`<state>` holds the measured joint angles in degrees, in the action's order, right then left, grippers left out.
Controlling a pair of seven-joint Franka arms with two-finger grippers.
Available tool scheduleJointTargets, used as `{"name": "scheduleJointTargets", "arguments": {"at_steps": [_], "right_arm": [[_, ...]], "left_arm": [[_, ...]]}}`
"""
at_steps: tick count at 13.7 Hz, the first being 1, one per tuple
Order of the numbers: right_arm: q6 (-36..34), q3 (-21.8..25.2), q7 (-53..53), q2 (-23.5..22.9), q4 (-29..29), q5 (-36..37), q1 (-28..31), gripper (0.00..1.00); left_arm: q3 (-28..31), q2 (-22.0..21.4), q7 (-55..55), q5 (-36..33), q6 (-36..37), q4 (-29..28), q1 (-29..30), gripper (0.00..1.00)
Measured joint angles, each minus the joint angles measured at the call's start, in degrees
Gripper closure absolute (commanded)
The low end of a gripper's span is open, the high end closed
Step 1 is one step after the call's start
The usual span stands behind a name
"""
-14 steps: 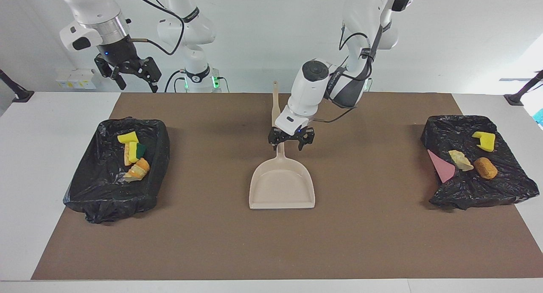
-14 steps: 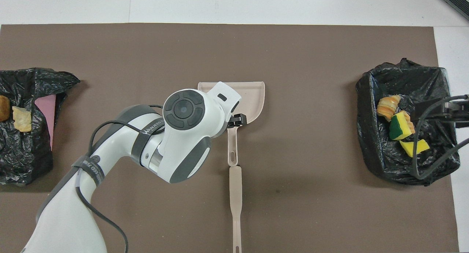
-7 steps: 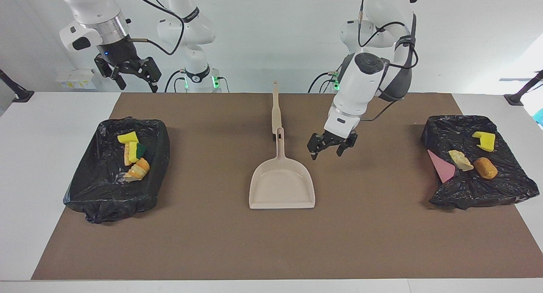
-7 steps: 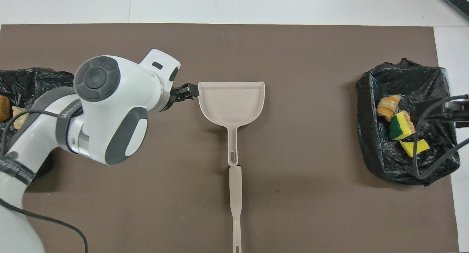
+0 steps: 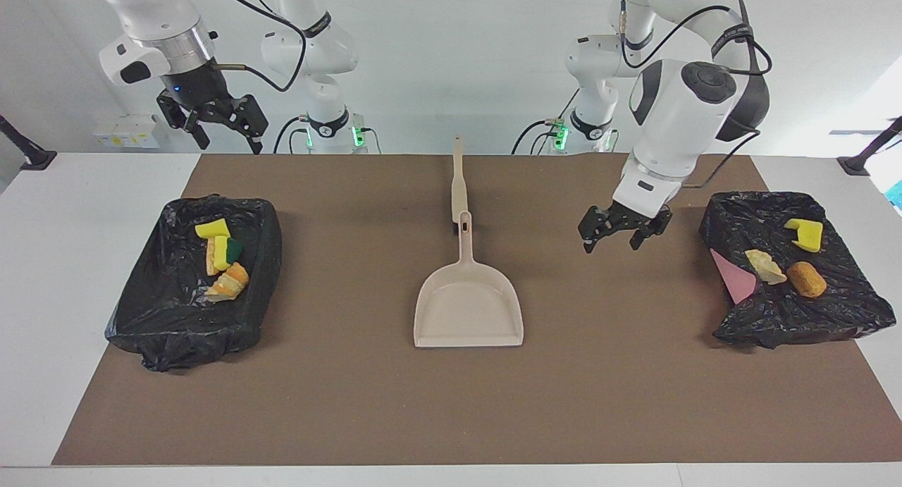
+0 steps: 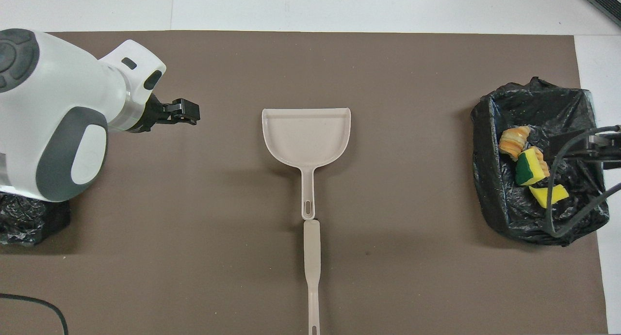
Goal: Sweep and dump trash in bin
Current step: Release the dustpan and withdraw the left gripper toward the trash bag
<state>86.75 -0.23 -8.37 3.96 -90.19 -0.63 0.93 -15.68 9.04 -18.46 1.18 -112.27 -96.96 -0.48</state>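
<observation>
Smooth, seemingly plastic dustpan (image 5: pixel 468 311); matt mat (image 5: pixel 352 402)

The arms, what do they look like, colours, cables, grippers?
Both arms are glossy white with dark grey joint bands and round grey end caps. Black cables loop along the outside of each. The left gripper and right gripper are small, black and two-fingered, on black wrist mounts. Green lights glow at both bases.

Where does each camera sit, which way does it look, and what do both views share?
Facing view: high across the table, facing the robots; shows both arms cut off at the top, the left pincer over the mat, the right pincer raised above its bin.
Overhead view: above the robots' end, looking steeply down and forward; shows the left arm's wrist and pincer, plus cables at the right arm's end.
Shared: the dustpan, the brush handle, the trash, half a turn apart.
</observation>
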Motion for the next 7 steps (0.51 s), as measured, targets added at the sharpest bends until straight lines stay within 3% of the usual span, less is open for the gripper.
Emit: {"name": "scheduleJointTargets", "arguments": {"at_steps": [7], "right_arm": [[0.0,0.0,0.0,0.0,0.0,0.0,0.1,0.00]], "left_arm": [[0.1,0.0,1.3,-0.9,2.8,1.6,1.0,0.00]]}}
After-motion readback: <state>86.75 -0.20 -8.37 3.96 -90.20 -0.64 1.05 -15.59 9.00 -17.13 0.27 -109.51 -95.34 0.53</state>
